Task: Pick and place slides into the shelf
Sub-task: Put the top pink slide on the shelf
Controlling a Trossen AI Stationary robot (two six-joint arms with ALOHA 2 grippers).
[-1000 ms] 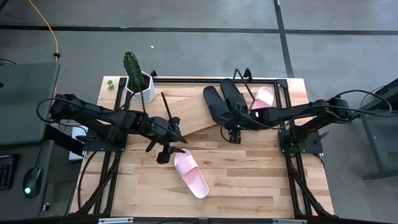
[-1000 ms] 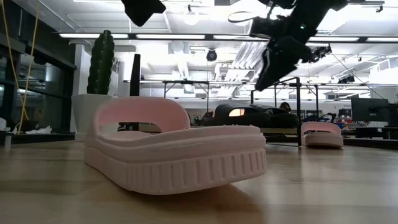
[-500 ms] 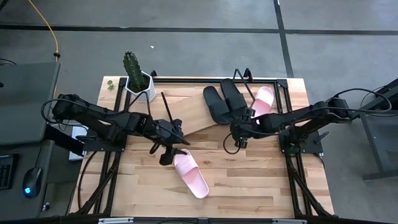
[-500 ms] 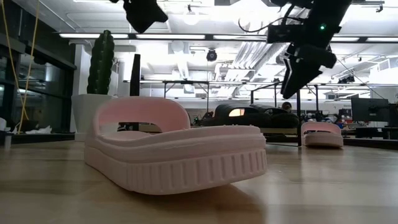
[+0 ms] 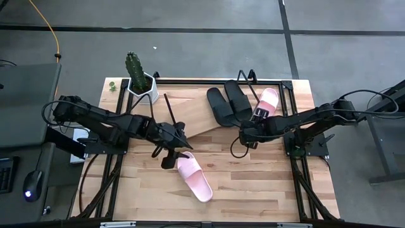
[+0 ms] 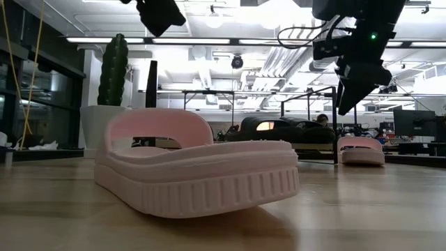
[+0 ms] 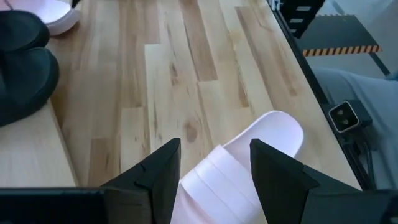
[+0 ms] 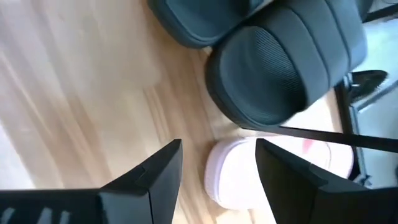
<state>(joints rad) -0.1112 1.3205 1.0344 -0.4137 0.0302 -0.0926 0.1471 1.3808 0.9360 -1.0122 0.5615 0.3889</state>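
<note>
One pink slide (image 5: 194,177) lies sole-down on the tabletop near the middle, and it fills the foreground of the low view (image 6: 195,167). My left gripper (image 5: 168,157) hangs open above its strap end; in the left wrist view the fingers stand on either side of the pink slide (image 7: 239,165) without touching. Two black slides (image 5: 229,102) lie side by side on the shelf's light board (image 5: 190,109). A second pink slide (image 5: 266,101) lies to their right. My right gripper (image 5: 247,136) hovers open just near of the black pair (image 8: 283,62).
A potted cactus (image 5: 140,81) stands at the far left corner beside the shelf. The shelf's black wire frame (image 5: 278,83) runs along the far edge. Bare tabletop (image 5: 266,183) stretches along the near right side.
My right gripper has drawn back from the black slides and moved toward the table's right, staying open and high. The slides have kept their places.
</note>
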